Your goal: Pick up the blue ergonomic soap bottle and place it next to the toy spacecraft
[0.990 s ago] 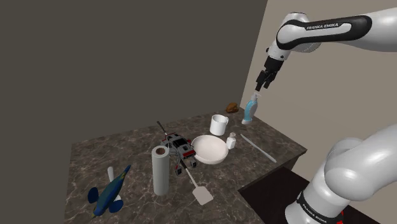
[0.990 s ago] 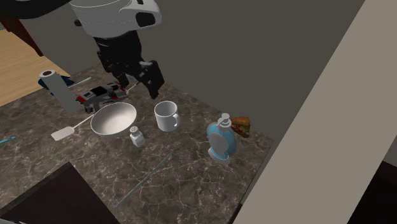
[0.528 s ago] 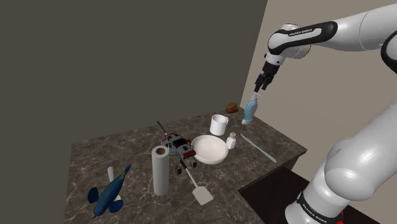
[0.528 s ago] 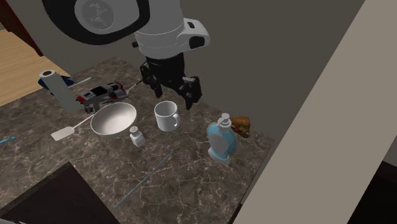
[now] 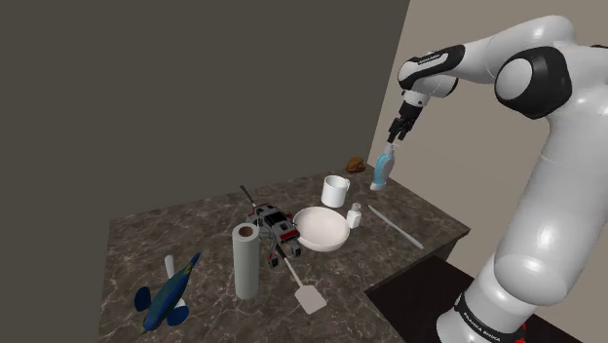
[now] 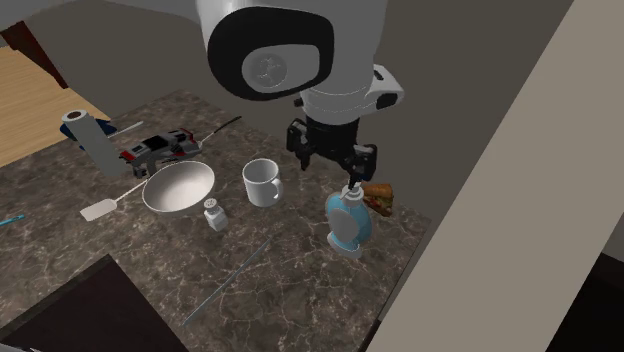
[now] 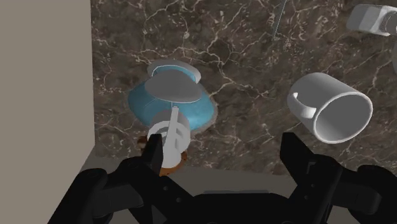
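The blue soap bottle (image 5: 382, 171) with a white pump stands upright near the counter's far corner, close to the beige wall. My gripper (image 5: 399, 134) hangs open just above it. In the second exterior view the gripper (image 6: 332, 170) sits above and slightly left of the bottle (image 6: 348, 222). In the wrist view the bottle (image 7: 170, 105) lies ahead of the gripper (image 7: 222, 145), with its pump head close to one finger, untouched. The grey, red and black toy spacecraft (image 5: 276, 227) (image 6: 158, 147) rests mid-counter beyond the bowl.
A white mug (image 5: 334, 190) (image 6: 262, 182) (image 7: 331, 114) stands beside the bottle. A white bowl (image 5: 321, 228), small shaker (image 5: 355, 215), paper roll (image 5: 246, 260), spatula (image 5: 302, 287), thin rod (image 5: 395, 226) and blue toy plane (image 5: 171, 292) share the counter. A brown food item (image 6: 380, 195) sits behind the bottle.
The gripper has travelled from above the bowl and mug toward the wall and now hangs over the bottle's pump. Its fingers stayed open. The bottle has not moved.
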### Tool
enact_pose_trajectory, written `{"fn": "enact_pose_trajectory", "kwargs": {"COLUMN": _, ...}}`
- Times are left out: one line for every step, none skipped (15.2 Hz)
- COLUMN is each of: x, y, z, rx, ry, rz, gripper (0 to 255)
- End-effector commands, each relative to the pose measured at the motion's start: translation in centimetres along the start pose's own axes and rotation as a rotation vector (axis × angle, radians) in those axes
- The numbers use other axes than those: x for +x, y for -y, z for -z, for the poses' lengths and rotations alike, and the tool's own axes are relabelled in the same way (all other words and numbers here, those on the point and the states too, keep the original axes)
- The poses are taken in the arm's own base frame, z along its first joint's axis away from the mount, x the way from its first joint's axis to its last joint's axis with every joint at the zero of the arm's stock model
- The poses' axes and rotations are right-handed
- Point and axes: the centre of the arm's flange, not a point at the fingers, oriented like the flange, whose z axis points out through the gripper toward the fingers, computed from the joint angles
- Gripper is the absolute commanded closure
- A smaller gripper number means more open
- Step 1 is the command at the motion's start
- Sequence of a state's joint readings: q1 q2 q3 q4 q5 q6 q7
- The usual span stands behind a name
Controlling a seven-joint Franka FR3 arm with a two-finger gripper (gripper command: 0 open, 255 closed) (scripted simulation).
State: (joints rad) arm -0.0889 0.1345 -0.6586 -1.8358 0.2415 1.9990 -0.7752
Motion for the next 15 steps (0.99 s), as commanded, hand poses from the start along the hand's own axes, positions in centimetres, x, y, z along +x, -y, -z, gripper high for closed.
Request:
{"fn": "enact_pose_trajectory", "kwargs": {"x": 1.0, "y": -2.7, "z": -1.1, "rx": 0.005, "ry": -0.003, "rz": 0.001, "gripper": 0}}
{"fn": "enact_pose_trajectory", "kwargs": {"x": 1.5, "y": -3.8, "z": -1.6, "rx": 0.007, "ry": -0.004, "rz": 0.000, "gripper": 0}}
{"fn": "enact_pose_trajectory", "kwargs": {"x": 1.9, "y": -4.9, "z": -2.1, "rx": 0.009, "ry": -0.005, "rz": -0.001, "gripper": 0}}
{"fn": "enact_pose_trajectory", "kwargs": {"x": 1.9, "y": -4.9, "z": -2.6, "rx": 0.009, "ry": -0.005, "rz": -0.001, "gripper": 0}}
{"fn": "enact_pose_trajectory", "kwargs": {"x": 1.9, "y": -4.9, "z": -3.1, "rx": 0.009, "ry": -0.005, "rz": -0.001, "gripper": 0}}
{"fn": "enact_pose_trajectory", "kwargs": {"x": 1.9, "y": -4.9, "z": -3.7, "rx": 0.009, "ry": -0.005, "rz": -0.001, "gripper": 0}}
{"fn": "enact_pose_trajectory", "kwargs": {"x": 1.9, "y": -4.9, "z": -4.2, "rx": 0.009, "ry": -0.005, "rz": -0.001, "gripper": 0}}
{"fn": "enact_pose_trajectory", "kwargs": {"x": 1.9, "y": -4.9, "z": -4.7, "rx": 0.009, "ry": -0.005, "rz": -0.001, "gripper": 0}}
{"fn": "enact_pose_trajectory", "kwargs": {"x": 2.0, "y": -4.8, "z": -5.2, "rx": 0.009, "ry": -0.005, "rz": -0.001, "gripper": 0}}
{"fn": "enact_pose_trajectory", "kwargs": {"x": 2.0, "y": -4.8, "z": -5.8, "rx": 0.009, "ry": -0.005, "rz": -0.001, "gripper": 0}}
{"fn": "enact_pose_trajectory", "kwargs": {"x": 2.0, "y": -4.8, "z": -6.1, "rx": 0.009, "ry": -0.005, "rz": -0.001, "gripper": 0}}
{"fn": "enact_pose_trajectory", "kwargs": {"x": 2.0, "y": -4.8, "z": -6.1, "rx": 0.009, "ry": -0.005, "rz": -0.001, "gripper": 0}}
{"fn": "enact_pose_trajectory", "kwargs": {"x": 2.0, "y": -4.8, "z": -6.1, "rx": 0.009, "ry": -0.005, "rz": -0.001, "gripper": 0}}
{"fn": "enact_pose_trajectory", "kwargs": {"x": 2.0, "y": -4.8, "z": -6.1, "rx": 0.009, "ry": -0.005, "rz": -0.001, "gripper": 0}}
{"fn": "enact_pose_trajectory", "kwargs": {"x": 2.0, "y": -4.8, "z": -6.1, "rx": 0.009, "ry": -0.005, "rz": -0.001, "gripper": 0}}
